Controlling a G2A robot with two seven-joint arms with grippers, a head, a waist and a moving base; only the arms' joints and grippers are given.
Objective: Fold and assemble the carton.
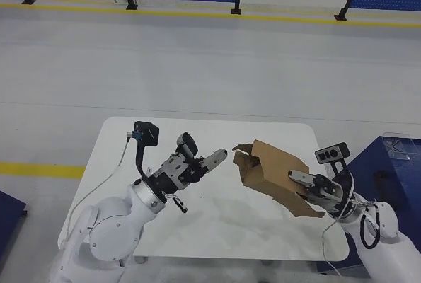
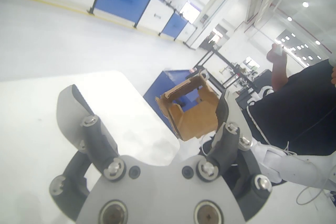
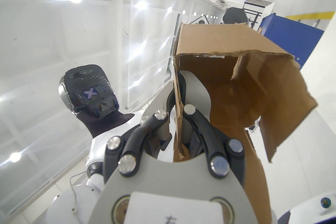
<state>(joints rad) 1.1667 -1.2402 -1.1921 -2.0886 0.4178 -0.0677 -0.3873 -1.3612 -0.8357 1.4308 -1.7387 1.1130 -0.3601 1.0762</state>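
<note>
**Brace the carton, then fold the open end with the free hand**

Your right gripper (image 1: 300, 178) is clenched on one wall of the cardboard carton (image 1: 270, 170), with one finger inside and one outside. It holds the carton tilted over the right half of the white table (image 1: 217, 219). The carton stands open as a rough tube, and its loose end flaps (image 1: 243, 157) point towards your left gripper (image 1: 204, 153). That gripper hangs near the table's middle with its jaws spread and nothing between them, a little apart from the carton.

The step in hand looks like closing those end flaps. Hold the right grip firm and steady, because a single pinched wall lets the tube twist or flatten when pushed. Bring the left gripper in square to the open end and press on a flap close to its crease, not at its tip. Push along the carton's length, towards the right gripper, so the force runs into the grip instead of levering against it. Fold the smaller flaps first if you can tell them apart. If the carton starts to skew, lower an edge onto the table for support.
</note>
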